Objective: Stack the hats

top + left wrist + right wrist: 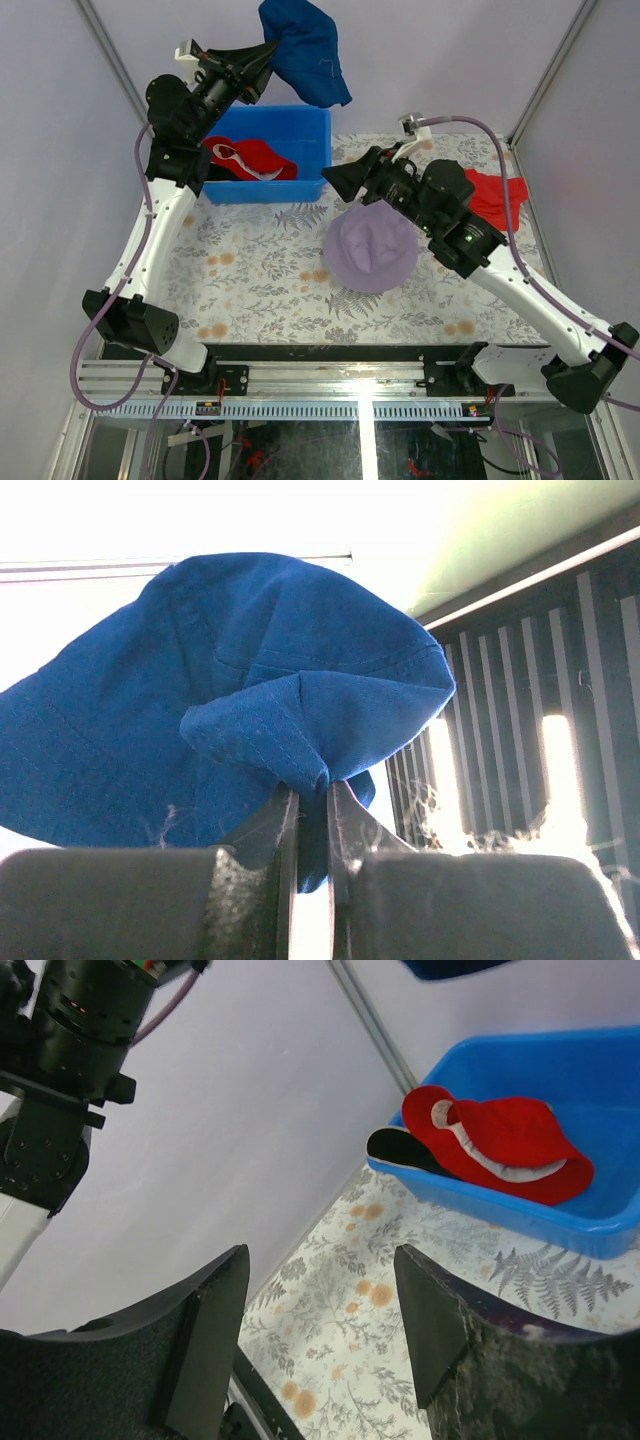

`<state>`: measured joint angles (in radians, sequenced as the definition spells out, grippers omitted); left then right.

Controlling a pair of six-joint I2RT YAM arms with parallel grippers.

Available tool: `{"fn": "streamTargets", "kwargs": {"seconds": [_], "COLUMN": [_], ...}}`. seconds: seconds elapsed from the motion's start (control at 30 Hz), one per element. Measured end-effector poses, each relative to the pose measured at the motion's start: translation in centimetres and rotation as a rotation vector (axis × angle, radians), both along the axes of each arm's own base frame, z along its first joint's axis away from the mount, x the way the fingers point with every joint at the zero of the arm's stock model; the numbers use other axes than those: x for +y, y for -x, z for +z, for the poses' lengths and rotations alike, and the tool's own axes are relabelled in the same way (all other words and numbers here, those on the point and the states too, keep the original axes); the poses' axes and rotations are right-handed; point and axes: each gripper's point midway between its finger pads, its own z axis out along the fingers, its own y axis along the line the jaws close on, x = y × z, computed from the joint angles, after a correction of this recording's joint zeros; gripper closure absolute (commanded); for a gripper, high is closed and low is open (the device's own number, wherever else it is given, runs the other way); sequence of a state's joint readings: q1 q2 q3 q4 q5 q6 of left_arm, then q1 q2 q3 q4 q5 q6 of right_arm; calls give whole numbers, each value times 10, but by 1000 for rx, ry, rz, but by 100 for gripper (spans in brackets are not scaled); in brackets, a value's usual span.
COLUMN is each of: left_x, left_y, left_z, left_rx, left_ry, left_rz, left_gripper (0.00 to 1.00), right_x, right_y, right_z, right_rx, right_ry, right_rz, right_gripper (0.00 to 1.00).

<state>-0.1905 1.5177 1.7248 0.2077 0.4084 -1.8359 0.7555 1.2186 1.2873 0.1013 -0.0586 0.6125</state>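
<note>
Desk [260, 285] is seen from overhead; blue bin [268, 190] is shared with right wrist, navy hat [305, 50] with upward-aimed left wrist.

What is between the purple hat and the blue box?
In the top view, the right gripper, open, hangs over the gap between the lavender hat and the blue bin. Under it only flowered tablecloth shows.

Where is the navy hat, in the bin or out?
Out: the navy hat is held up in the air, clear of the blue bin, a fold of it pinched in the left gripper.
</note>
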Motion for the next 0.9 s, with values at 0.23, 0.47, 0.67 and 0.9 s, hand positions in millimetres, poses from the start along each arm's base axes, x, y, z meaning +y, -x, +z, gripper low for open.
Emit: {"fn": "streamTargets", "kwargs": {"seconds": [0.23,0.47,0.67,0.9], "left_x": [-3,-6,-9,-9], "left_y": [-1,9,22,31], "left_z": [-9,-18,-11,-9], "left_rx": [40,77,66,68], "left_ry": [-29,-33,-26,-18], "left_rz": [-12,-28,-52,-65], "left_gripper": [100,100,100,100], "right_x": [-34,-41,-38,-33], "right_y": [6,-11,-34,-51], "right_z": [19,29,-3,-22], "right_rx": [-71,-121,-118,-129], "right_ry": [19,123,270,353], "right_rz": [-108,-189,-238,-260], "right_gripper": [34,34,36,39]}}
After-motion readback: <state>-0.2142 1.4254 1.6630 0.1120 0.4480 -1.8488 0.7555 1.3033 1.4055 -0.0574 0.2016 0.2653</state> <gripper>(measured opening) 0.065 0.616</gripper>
